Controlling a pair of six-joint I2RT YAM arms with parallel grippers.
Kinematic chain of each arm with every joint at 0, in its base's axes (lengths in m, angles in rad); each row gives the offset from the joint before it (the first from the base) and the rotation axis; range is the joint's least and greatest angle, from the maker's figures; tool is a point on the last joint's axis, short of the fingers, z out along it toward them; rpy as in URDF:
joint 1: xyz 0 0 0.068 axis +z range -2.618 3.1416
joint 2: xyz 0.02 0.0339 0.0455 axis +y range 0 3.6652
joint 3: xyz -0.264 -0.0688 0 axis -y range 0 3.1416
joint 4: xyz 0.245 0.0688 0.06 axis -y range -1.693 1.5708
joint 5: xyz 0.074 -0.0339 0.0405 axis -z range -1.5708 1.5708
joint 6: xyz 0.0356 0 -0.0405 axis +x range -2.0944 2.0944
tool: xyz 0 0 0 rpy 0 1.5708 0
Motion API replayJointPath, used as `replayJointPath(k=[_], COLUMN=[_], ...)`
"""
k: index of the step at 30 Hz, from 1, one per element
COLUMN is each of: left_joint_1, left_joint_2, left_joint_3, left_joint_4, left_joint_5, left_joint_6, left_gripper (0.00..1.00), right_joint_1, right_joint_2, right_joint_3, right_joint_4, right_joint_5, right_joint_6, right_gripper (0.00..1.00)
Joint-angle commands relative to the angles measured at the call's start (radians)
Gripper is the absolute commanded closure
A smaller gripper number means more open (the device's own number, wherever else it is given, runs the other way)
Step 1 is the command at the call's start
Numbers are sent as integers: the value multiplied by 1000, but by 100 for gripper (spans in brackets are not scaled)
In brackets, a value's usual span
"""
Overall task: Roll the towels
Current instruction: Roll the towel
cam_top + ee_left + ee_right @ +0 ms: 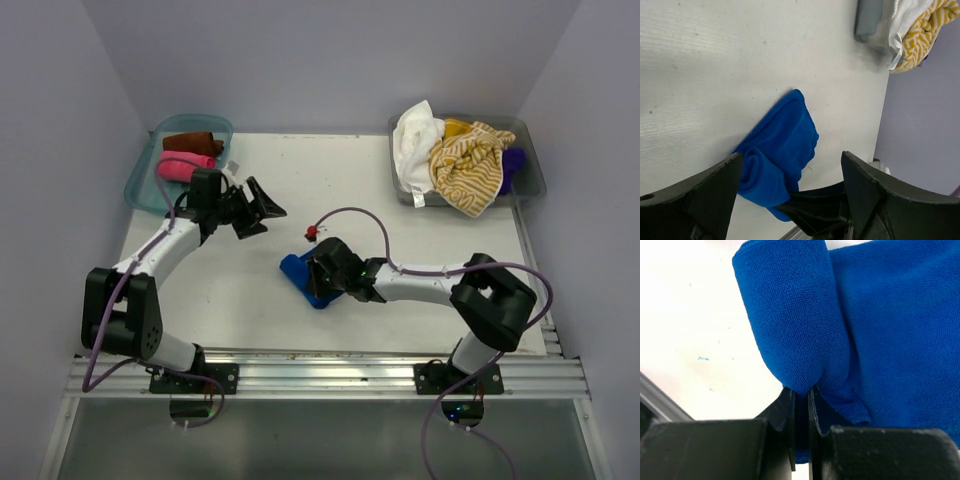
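A royal blue towel (298, 272) lies partly rolled in the middle of the table, its rolled end showing in the left wrist view (760, 180). My right gripper (322, 272) lies low on the table and is shut on a fold of that blue towel (880, 315), the cloth pinched between its fingertips (801, 392). My left gripper (262, 212) hangs open over the left half of the table with nothing between its fingers (790, 157), pointing towards the blue towel. Apart from the blue one, the towels sit in the two bins.
A teal bin (145, 175) at the back left holds a rolled pink towel (185, 167) and a rolled brown towel (193, 143). A grey bin (530, 160) at the back right holds white (415, 135), yellow striped (468, 165) and purple (513, 165) towels in a loose heap.
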Motion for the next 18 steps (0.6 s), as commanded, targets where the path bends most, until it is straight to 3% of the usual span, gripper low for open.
replayJointPath(k=[1, 5, 13, 16, 18], left_joint_1=[4, -8, -163, -188, -197], left_joint_2=[-37, -69, -31, 10, 27], left_joint_3=[-46, -141, -218, -213, -219], left_joint_4=[-22, 41, 132, 165, 197], left_joint_5=[4, 47, 27, 32, 30], left_joint_6=[21, -13, -79, -90, -94], left_gripper=[17, 14, 15, 16, 24], right_joint_1=[-64, -168, -288, -329, -345], right_joint_2=[-48, -67, -18, 11, 40], right_joint_3=[-63, -152, -270, -292, -304], right_joint_4=[40, 142, 401, 469, 521], right_joint_5=[-138, -284, -543, -609, -640], right_joint_6=[103, 173, 321, 357, 378], right_gripper=[100, 100, 100, 100, 100])
